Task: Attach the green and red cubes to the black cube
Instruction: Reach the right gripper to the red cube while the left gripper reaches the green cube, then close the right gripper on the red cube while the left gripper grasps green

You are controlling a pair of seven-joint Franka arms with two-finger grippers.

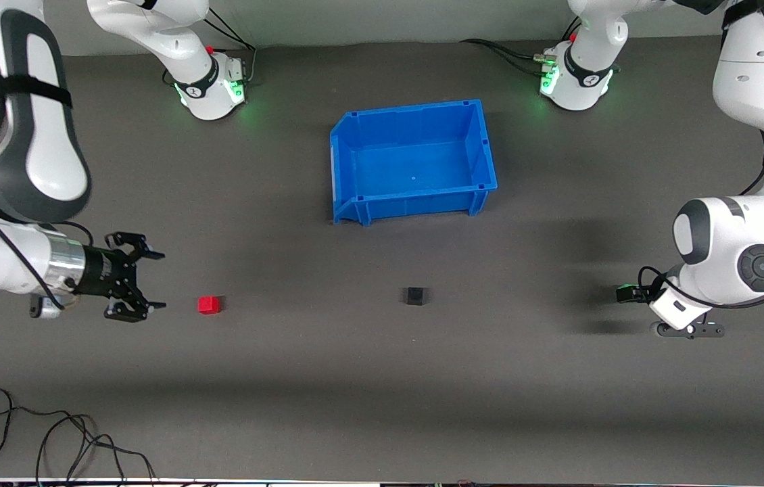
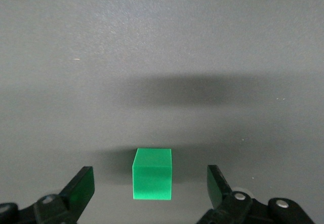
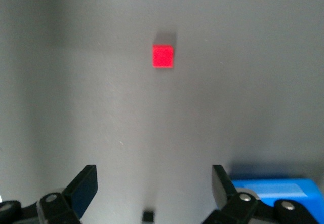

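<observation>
Spread wide, both pairs of jaws, pinching nothing. Left gripper [image 2: 152, 196] low over the table [image 1: 382, 379] at the left arm's end, fingers [image 2: 81, 188] open above the green cube [image 2: 152, 174] without touching it; cube flat on the table, below the fingertips. Right gripper [image 1: 152, 281] at the right arm's end, fingers [image 1: 135, 243] apart, pointing toward the red cube [image 1: 208, 304], high up and clear of it. Black cube [image 1: 414, 295] alone near mid-table, well apart from the red one and about level with it from the front camera. Three cubes counted: one green, one red, one black, none touching another. One blue bin [image 1: 414, 162] farther from the front camera than the black cube, open side up. Loose black cable [image 1: 51, 433] by the table's near edge, toward the right arm's end. Two arms, two grippers.
</observation>
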